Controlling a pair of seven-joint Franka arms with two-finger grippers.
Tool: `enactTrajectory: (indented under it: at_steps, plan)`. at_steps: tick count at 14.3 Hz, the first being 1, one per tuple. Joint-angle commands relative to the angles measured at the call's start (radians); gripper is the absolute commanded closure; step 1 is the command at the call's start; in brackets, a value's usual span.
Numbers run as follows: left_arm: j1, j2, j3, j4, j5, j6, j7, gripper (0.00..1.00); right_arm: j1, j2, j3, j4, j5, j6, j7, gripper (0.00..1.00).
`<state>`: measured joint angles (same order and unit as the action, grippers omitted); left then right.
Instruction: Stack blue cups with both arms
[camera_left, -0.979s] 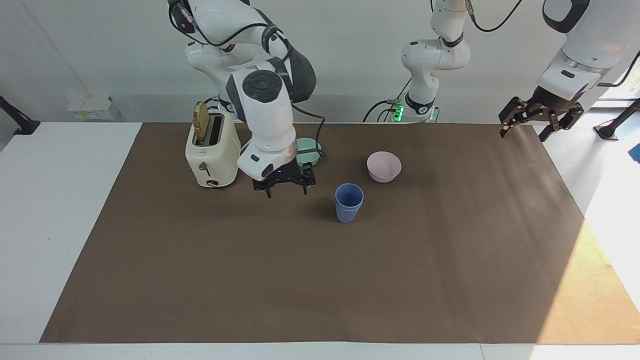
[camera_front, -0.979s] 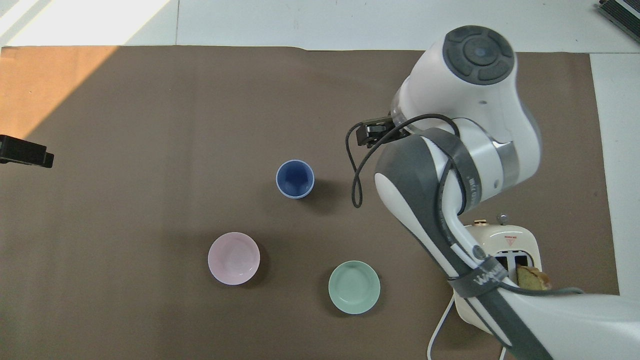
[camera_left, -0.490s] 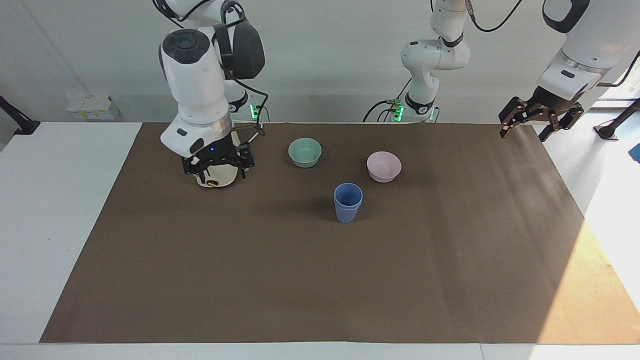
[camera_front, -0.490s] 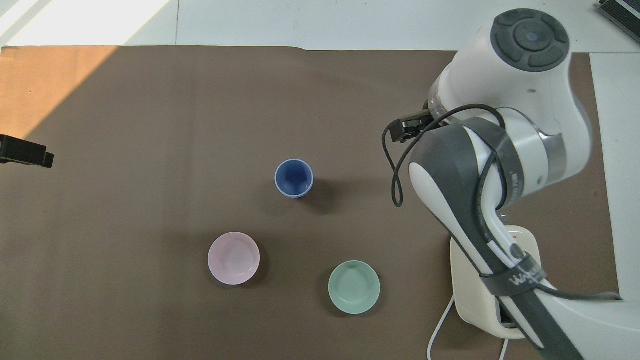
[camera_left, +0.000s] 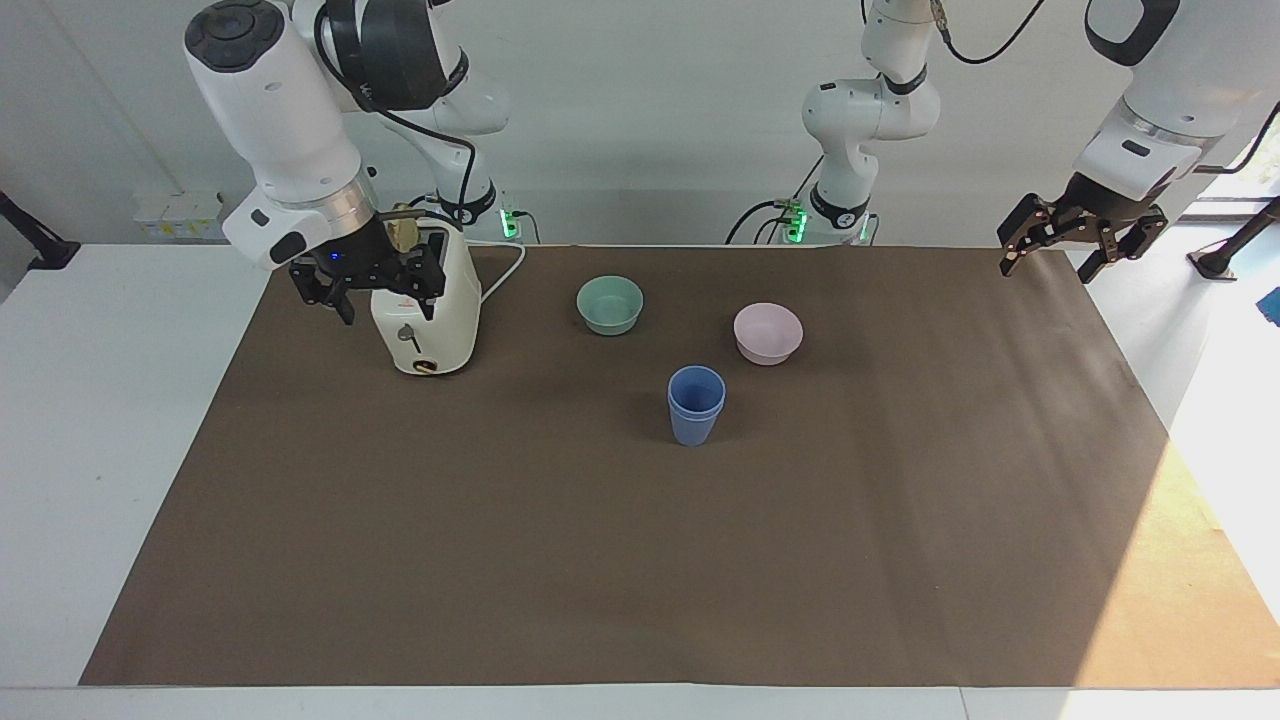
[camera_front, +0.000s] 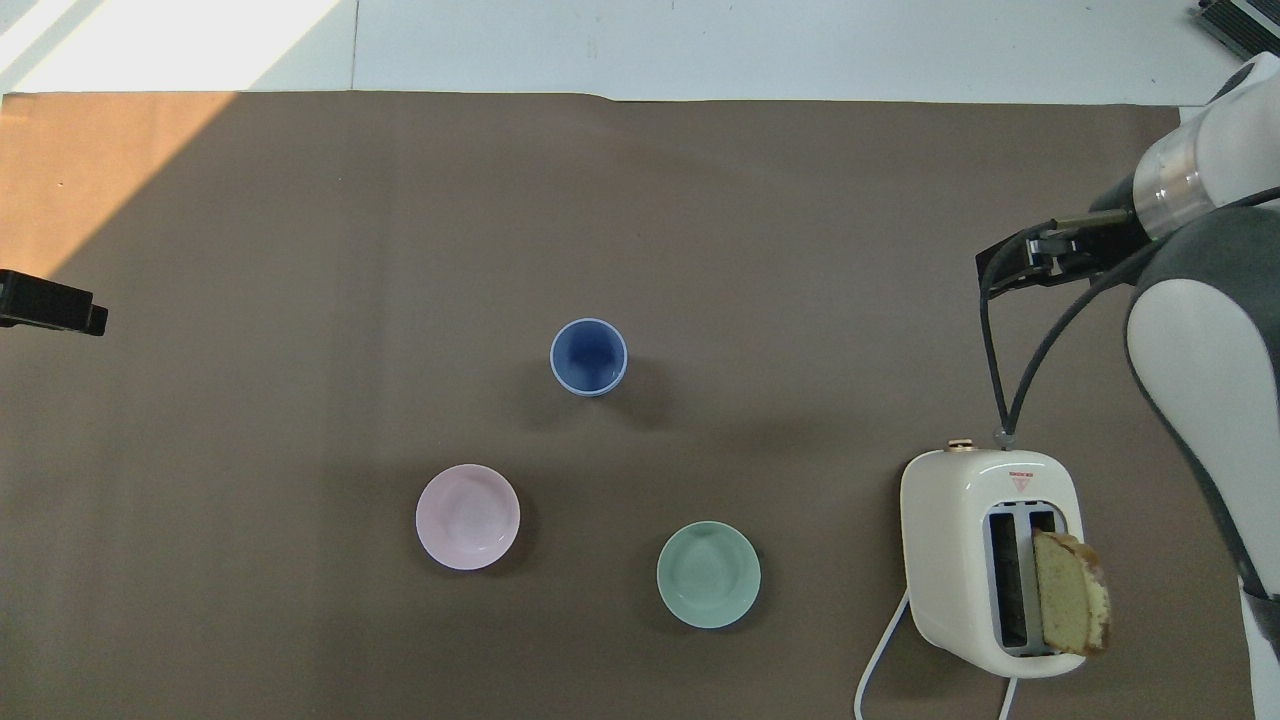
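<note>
1. At the upper left of the facing view hangs the right gripper (camera_left: 368, 290) on its big white arm. It is up in the air over the right arm's end of the brown mat (camera_left: 640, 560), just in front of the toaster as that view shows it. Its two fingers stand wide apart and hold nothing.
2. Next comes the cream toaster (camera_left: 425, 315), in the upper left part of the frame. It stands upright on the mat. A slice of bread (camera_left: 403, 232) sticks up out of one slot, and a white cord runs off from the toaster toward the robots.
3. Near the top middle sits the mint-green bowl (camera_left: 610, 304). It is right way up.
4. In the middle of the frame stand the blue cups (camera_left: 696, 404). One cup sits inside the other, so they make one upright stack. The stack stands alone on the mat, farther from the robots than both bowls, and no gripper is near it.
5. A little up and to the right of the cups is the pink bowl (camera_left: 767, 332), also right way up.
6. At the upper right edge hangs the left gripper (camera_left: 1078, 245), over the corner of the mat. It waits there, well apart from everything. Its fingers are spread wide and hold nothing.
</note>
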<state>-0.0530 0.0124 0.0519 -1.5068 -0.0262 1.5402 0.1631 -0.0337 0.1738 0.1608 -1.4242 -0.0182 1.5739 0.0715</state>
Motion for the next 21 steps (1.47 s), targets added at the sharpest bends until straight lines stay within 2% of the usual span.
enactTrajectory:
  at_steps: [1,5,21]
  plan:
    - [0.012,-0.008,-0.009,0.005,0.006,-0.015,0.012,0.0,-0.015,-0.082,0.009,-0.145,0.017,0.084,-0.018,0.0]
    - [0.012,-0.008,-0.009,0.005,0.006,-0.015,0.012,0.0,-0.018,-0.128,0.009,-0.226,0.017,0.098,-0.021,0.0]
    - [0.002,-0.005,-0.011,0.01,0.009,-0.009,0.015,0.0,-0.032,-0.115,0.009,-0.205,0.017,0.097,-0.016,0.0]
